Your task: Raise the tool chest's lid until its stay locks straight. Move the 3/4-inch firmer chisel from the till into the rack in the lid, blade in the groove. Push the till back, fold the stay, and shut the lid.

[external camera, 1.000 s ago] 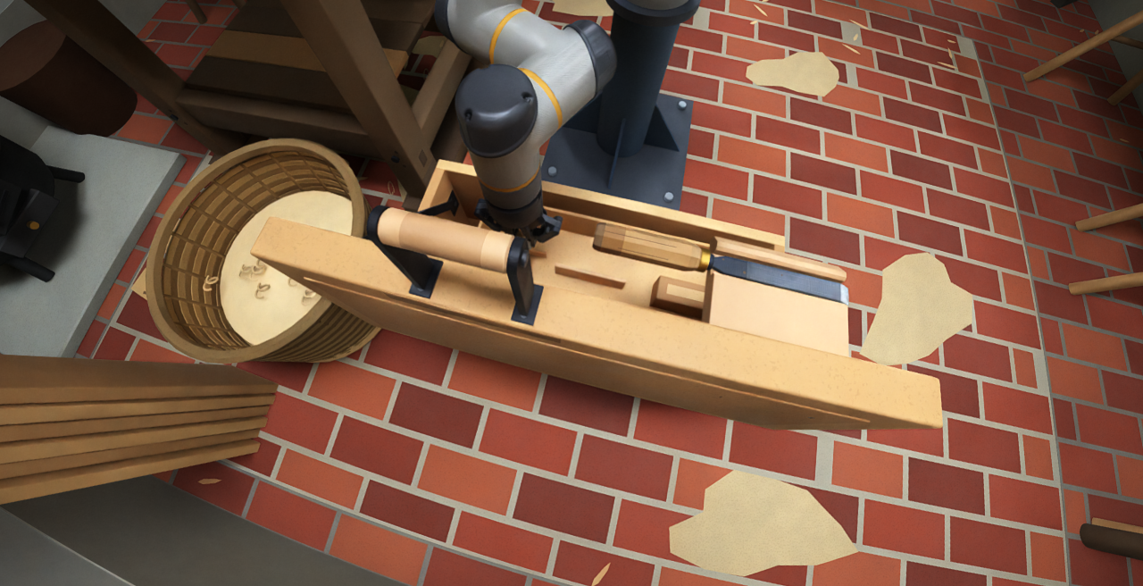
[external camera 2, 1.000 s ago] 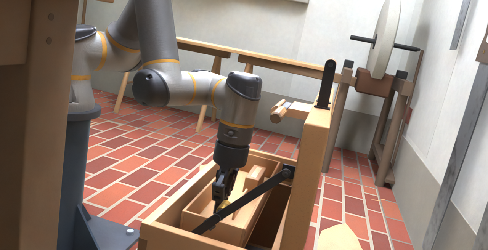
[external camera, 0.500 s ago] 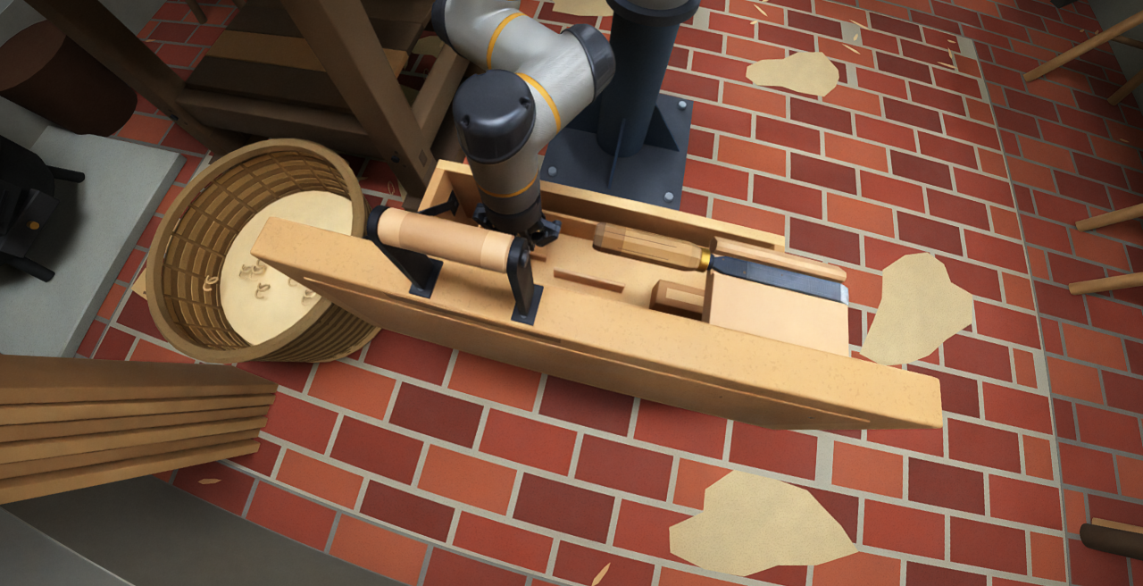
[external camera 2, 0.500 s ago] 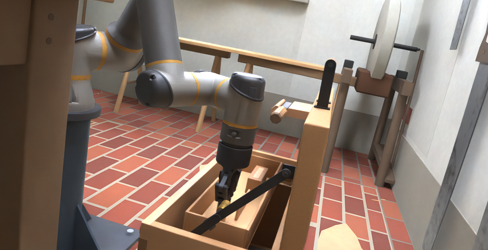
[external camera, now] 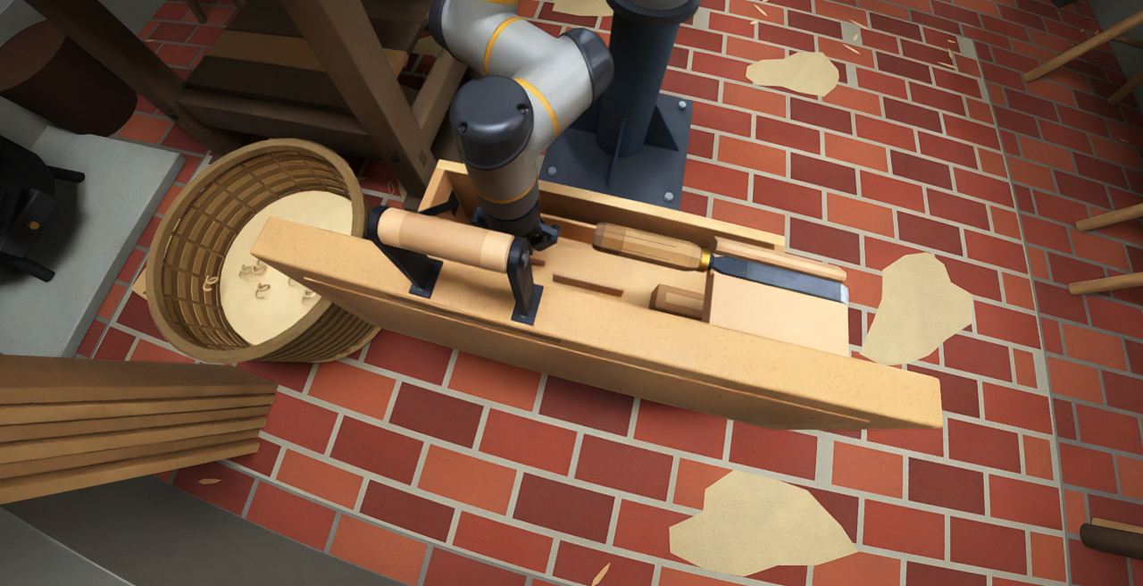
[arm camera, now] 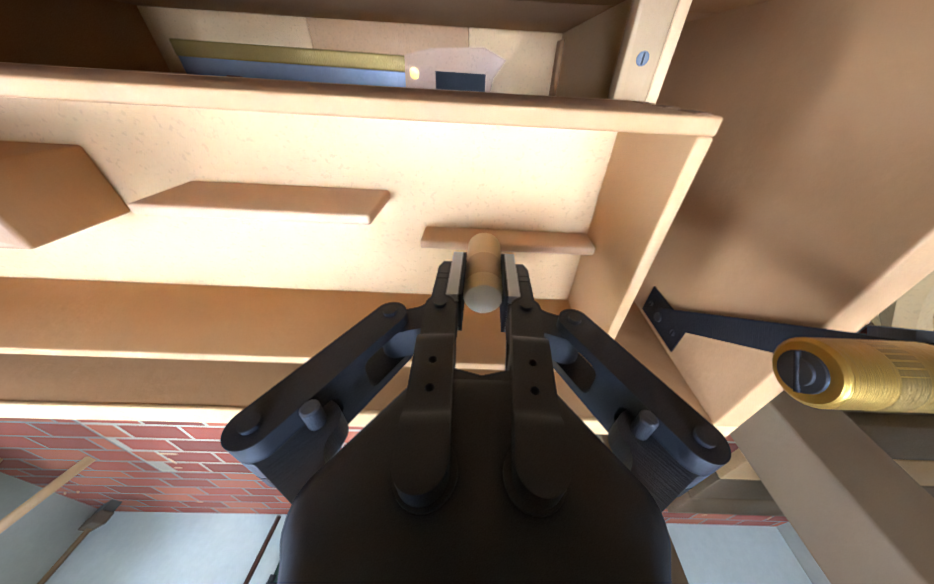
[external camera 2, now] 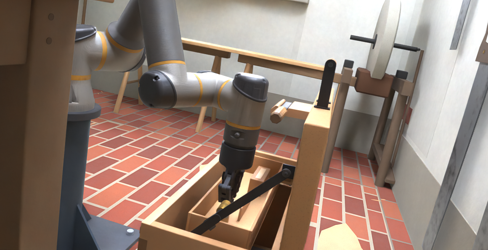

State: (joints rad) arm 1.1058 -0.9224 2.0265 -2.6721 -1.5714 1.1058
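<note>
The till [external camera 2: 232, 201] inside the tool chest [external camera 2: 218, 211] is partly hidden by the chest's walls and by the dark stay [external camera 2: 244, 197], which runs straight from the chest up to the raised lid [external camera: 591, 319]. My gripper [arm camera: 484, 280] reaches down into the till and is closed around the till's small round wooden peg [arm camera: 483, 280]. The firmer chisel [external camera: 711, 256] lies across the rack in the lid, wooden handle to the left, and its steel blade rests on the rack's block. The lid's cylinder handle [external camera: 448, 240] sits on two black brackets.
A wicker basket [external camera: 256, 251] stands upright by the chest's left end. A stack of boards [external camera: 128, 415] lies in the left foreground. The arm's pedestal [external camera: 631, 143] stands behind the chest, with workbench legs beside it. A grindstone [external camera 2: 384, 40] stands by the right wall.
</note>
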